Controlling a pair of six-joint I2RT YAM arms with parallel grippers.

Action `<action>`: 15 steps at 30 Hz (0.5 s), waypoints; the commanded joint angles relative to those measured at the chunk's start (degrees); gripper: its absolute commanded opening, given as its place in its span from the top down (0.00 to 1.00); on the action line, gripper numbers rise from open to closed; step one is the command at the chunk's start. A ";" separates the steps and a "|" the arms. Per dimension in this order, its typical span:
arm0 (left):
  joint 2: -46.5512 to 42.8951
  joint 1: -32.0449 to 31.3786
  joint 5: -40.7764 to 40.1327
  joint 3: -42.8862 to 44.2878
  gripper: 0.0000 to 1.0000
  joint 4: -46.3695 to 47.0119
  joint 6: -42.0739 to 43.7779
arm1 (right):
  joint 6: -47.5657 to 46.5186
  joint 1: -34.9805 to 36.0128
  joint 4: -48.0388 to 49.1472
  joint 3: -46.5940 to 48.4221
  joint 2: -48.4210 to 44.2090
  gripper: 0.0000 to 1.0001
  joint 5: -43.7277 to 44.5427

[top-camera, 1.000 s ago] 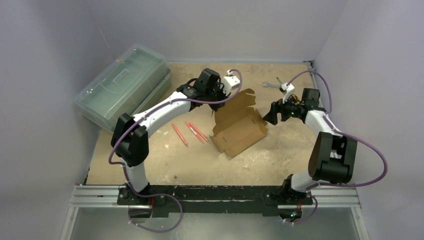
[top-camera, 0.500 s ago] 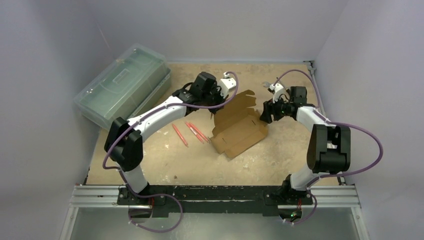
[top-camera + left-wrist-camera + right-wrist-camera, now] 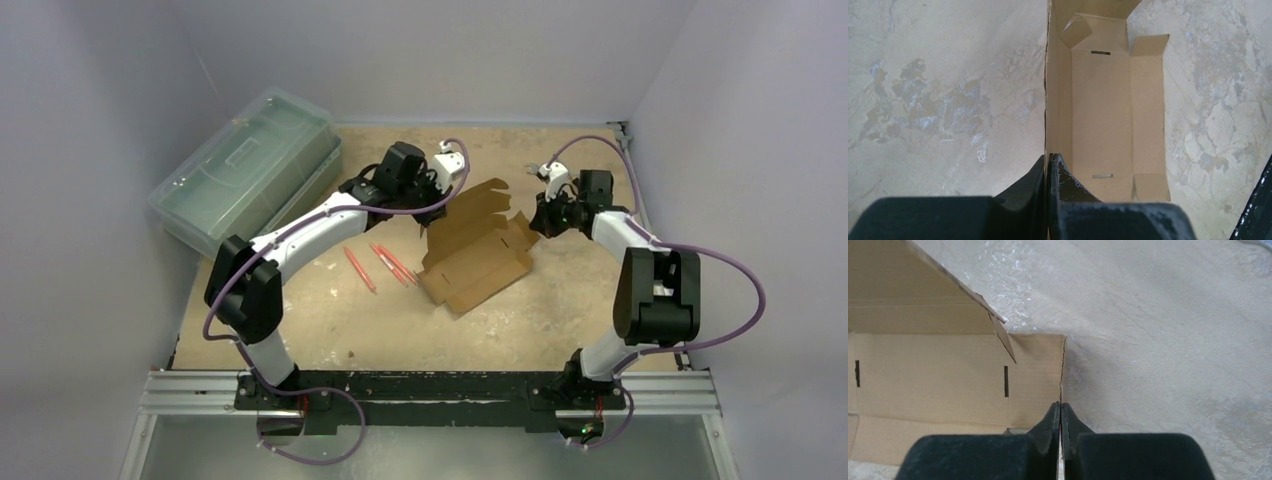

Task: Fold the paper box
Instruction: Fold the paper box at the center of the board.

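Nearest the arm bases, a broad strip of bare table (image 3: pixel 400 335) is seen in front of the paper box (image 3: pixel 478 262). The box is laid open mid-table, and red pens (image 3: pixel 385 265) are scattered just beside its left edge. Its upright left wall is pinched at the thin edge by the closed fingers of the left gripper (image 3: pixel 1048 159). The edge of its right end flap is clamped by the right gripper (image 3: pixel 1061 406). Farther back, a green case (image 3: pixel 245 170) is set against the left wall, well apart from the box.
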 commanded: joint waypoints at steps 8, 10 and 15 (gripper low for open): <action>-3.77 1.99 6.80 -0.34 1.00 4.04 -2.76 | -1.96 0.14 1.99 0.23 -8.15 1.00 -6.82; -3.85 2.52 8.16 0.06 1.00 4.27 -3.67 | -2.76 0.14 1.87 -0.54 -10.00 1.00 -9.77; -4.53 4.70 13.55 0.87 1.00 6.47 -8.36 | -3.91 0.14 1.88 -1.49 -12.36 1.00 -11.99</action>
